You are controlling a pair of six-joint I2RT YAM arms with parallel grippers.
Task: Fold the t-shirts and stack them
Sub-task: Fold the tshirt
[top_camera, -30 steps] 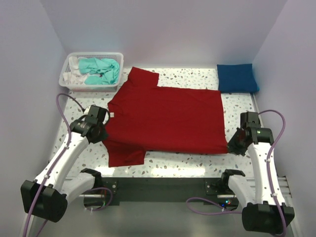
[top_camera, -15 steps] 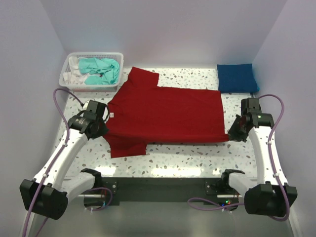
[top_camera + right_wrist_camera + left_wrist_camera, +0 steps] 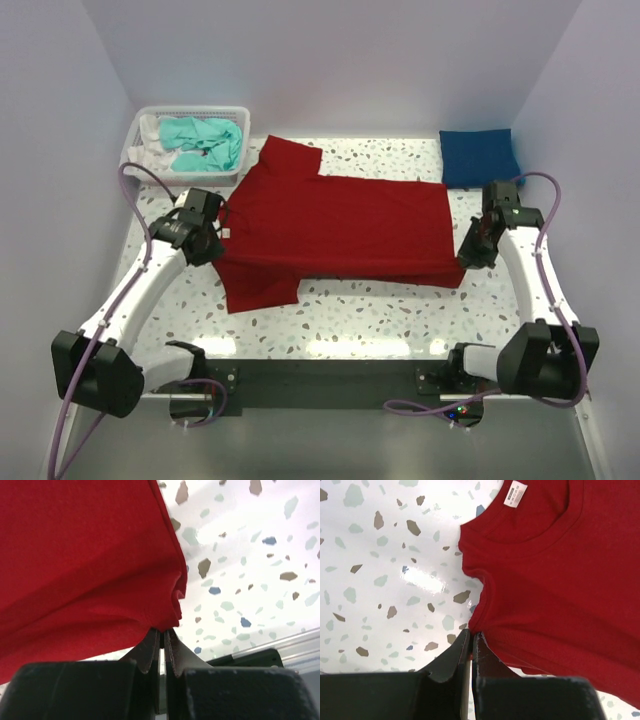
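Down at the near side, the left gripper (image 3: 471,636) has its black fingers pressed together on the edge of the deep red short-sleeved cotton t-shirt (image 3: 560,580), pinching the cloth just beside the collar, where a small white label (image 3: 515,492) shows inside the neckline. Across the way, the right gripper (image 3: 162,630) is clamped tight on a bunched corner of the same shirt (image 3: 75,555), folds gathering right at its tips. From above, the red shirt (image 3: 340,230) lies spread across the middle of the white speckled terrazzo table (image 3: 370,320), its near side stretched between the left gripper (image 3: 213,250) and the right gripper (image 3: 470,255), one sleeve trailing toward the near left. Further back, at the far left corner, the white plastic mesh basket (image 3: 135,165) holds a crumpled teal t-shirt (image 3: 205,140) and some white cloth. Far right corner: a royal blue t-shirt (image 3: 480,157), folded into a neat rectangle, well apart from the red one.
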